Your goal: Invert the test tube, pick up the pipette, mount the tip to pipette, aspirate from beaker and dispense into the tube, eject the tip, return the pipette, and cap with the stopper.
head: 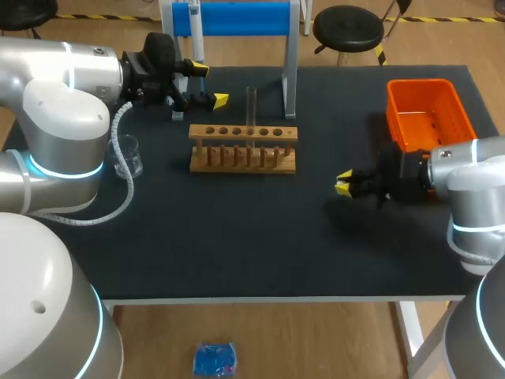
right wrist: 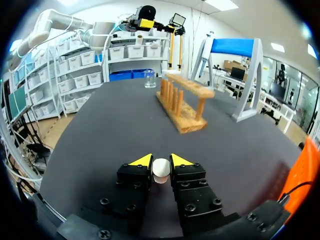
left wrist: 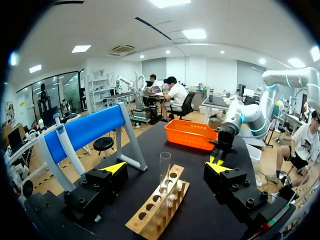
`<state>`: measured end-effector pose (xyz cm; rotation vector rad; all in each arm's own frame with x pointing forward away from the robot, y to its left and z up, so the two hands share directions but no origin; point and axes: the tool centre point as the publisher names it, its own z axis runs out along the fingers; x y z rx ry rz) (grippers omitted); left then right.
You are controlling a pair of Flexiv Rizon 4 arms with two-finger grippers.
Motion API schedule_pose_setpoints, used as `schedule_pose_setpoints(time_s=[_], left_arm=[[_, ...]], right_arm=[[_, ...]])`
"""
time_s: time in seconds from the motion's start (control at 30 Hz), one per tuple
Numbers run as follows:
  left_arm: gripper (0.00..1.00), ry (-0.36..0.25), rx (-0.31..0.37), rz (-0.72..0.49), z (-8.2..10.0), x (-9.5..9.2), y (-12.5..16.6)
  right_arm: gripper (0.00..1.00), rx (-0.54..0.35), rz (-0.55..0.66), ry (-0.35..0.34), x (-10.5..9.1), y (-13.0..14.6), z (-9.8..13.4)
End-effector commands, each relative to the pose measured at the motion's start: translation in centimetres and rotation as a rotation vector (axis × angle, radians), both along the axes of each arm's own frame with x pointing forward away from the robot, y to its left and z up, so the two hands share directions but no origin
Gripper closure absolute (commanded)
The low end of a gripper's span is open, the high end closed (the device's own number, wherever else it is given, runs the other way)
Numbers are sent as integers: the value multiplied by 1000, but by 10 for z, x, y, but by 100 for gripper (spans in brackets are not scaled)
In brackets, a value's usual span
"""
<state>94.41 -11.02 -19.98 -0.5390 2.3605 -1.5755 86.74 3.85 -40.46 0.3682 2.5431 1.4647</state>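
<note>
A clear test tube (head: pixel 252 105) stands upright in the wooden rack (head: pixel 243 147) at the table's middle back. My left gripper (head: pixel 210 84) hovers open just left of the rack, with the tube (left wrist: pixel 164 169) ahead of its spread fingers. The pipette (left wrist: pixel 69 151) hangs on the blue stand (head: pixel 237 17) at the back. A glass beaker (head: pixel 126 155) sits at the left. Low over the table at the right, my right gripper (right wrist: pixel 160 163) is shut on a small white stopper (right wrist: pixel 160 170), seen in the right wrist view. In the head view the stopper just shows between the right gripper's fingertips.
An orange basket (head: pixel 430 113) stands at the back right, just behind my right arm. Bare black mat lies between the rack (right wrist: pixel 182 102) and the right gripper and along the table's front edge.
</note>
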Motion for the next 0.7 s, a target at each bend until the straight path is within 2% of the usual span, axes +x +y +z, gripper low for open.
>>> schedule_pose_setpoints(time_s=[0.03,0.17,0.27,0.33,0.4,0.43,0.6,0.7], left_arm=[[0,2,1,-1,0,0,0],[0,2,1,-1,0,0,0],[0,2,1,-1,0,0,0],[0,2,1,-1,0,0,0],[0,2,1,-1,0,0,0],[0,2,1,-1,0,0,0],[0,2,1,-1,0,0,0],[0,2,1,-1,0,0,0]], right_arm=[[100,-34,-22,-26,6,2,40],[100,-60,-19,-67,26,8,82],[100,-46,-9,-89,43,16,117],[100,-3,-10,-64,56,22,139],[100,-17,-7,-106,68,30,158],[100,-10,-9,-96,74,35,166],[100,-6,6,-141,99,63,202],[100,-18,30,-159,106,84,217]])
